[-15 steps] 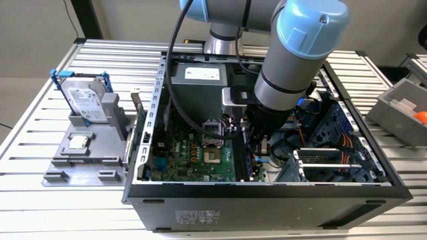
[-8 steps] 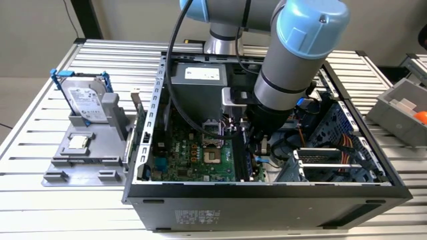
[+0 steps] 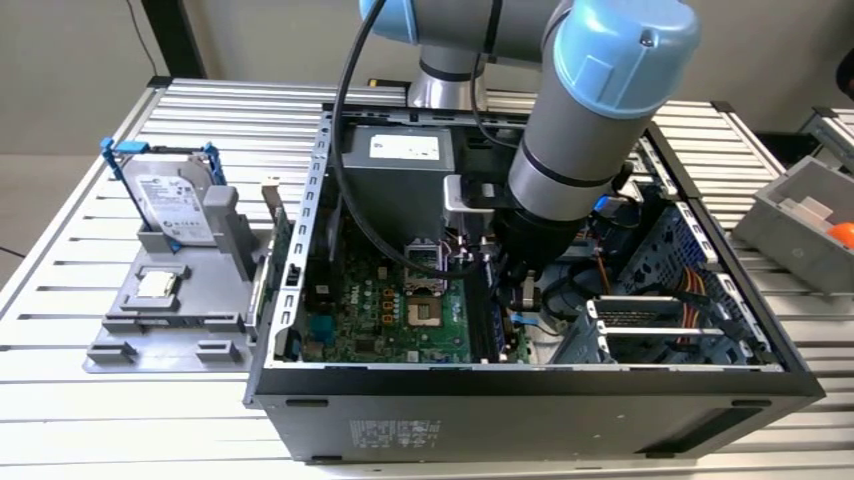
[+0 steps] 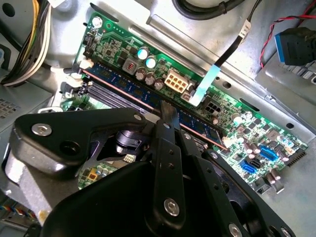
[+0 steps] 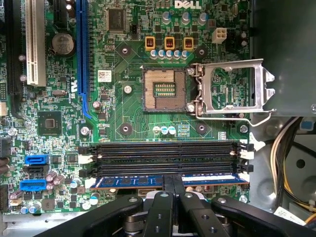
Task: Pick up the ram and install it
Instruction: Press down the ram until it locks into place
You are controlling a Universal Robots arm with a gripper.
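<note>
The claw (image 5: 173, 190) is closed on the ram (image 5: 133, 181), which sits in the slot (image 5: 163, 170) row at the board's (image 5: 128, 113) six o'clock edge. Judged: press straight down, evenly, until both end latches click.

White lettering is printed at the edge of the green motherboard (image 5: 128, 106) and a small white sticker (image 5: 104, 75) sits beside its blue slot (image 5: 82, 59) - printed labels also mark the power supply (image 3: 404, 147), the hard drive (image 3: 174, 195) and the computer case (image 3: 394, 435) front - their small print too small to read.
</note>
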